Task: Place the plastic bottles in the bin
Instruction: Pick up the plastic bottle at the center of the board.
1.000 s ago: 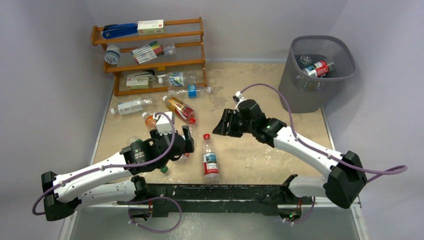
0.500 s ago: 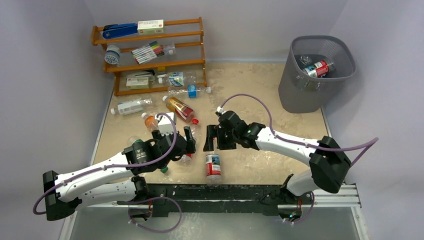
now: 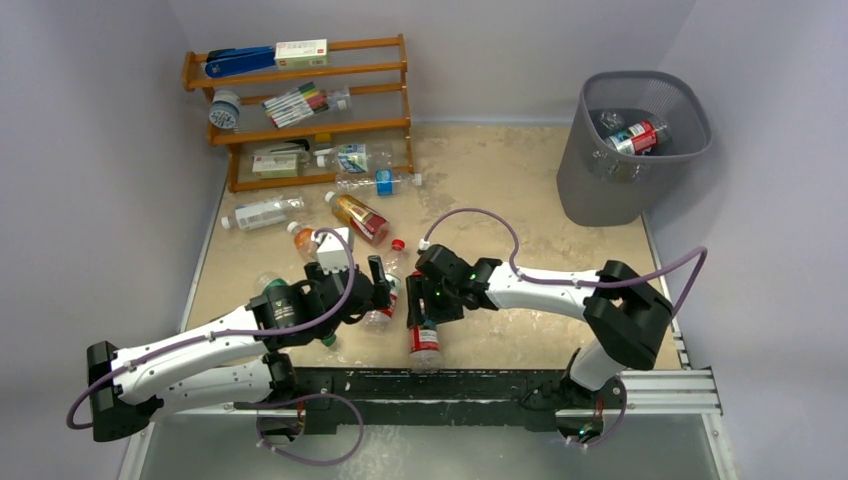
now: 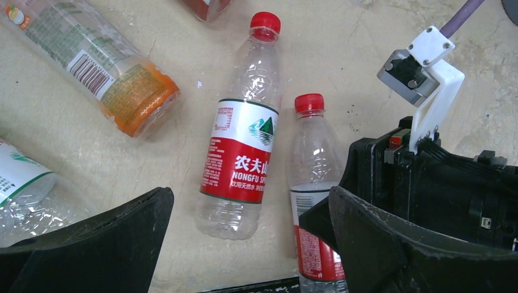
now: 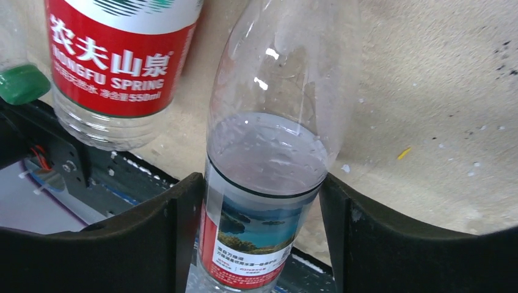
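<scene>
My right gripper [image 3: 424, 306] is down on the table [image 3: 520, 200] near the middle of the near edge. Its two fingers [image 5: 160, 239] straddle the lake-label bottle [image 5: 269, 183], a clear one lying on its side with its red cap toward the far edge. The pads sit right against its sides, but I cannot tell whether they are squeezing it or only bracketing it. Just to its left lies the red-label bottle [image 4: 239, 160], also red-capped. My left gripper [image 4: 250, 204] hangs over it with its jaws spread wide, grasping nothing, and both bottles show between its fingers in the left wrist view. A green cap [image 5: 22, 82] shows beside the red-label bottle's base. More bottles lie loose toward the left edge: an orange-bottomed bottle [image 4: 91, 64], an orange-filled bottle [image 3: 358, 217], and a few clear ones at the foot of the wooden rack [image 3: 300, 100] in the far left corner. The bin [image 3: 600, 180] stands in the far right corner, well apart from both grippers, with a red-banded bottle [image 3: 637, 135] and some clear ones lying inside it.
</scene>
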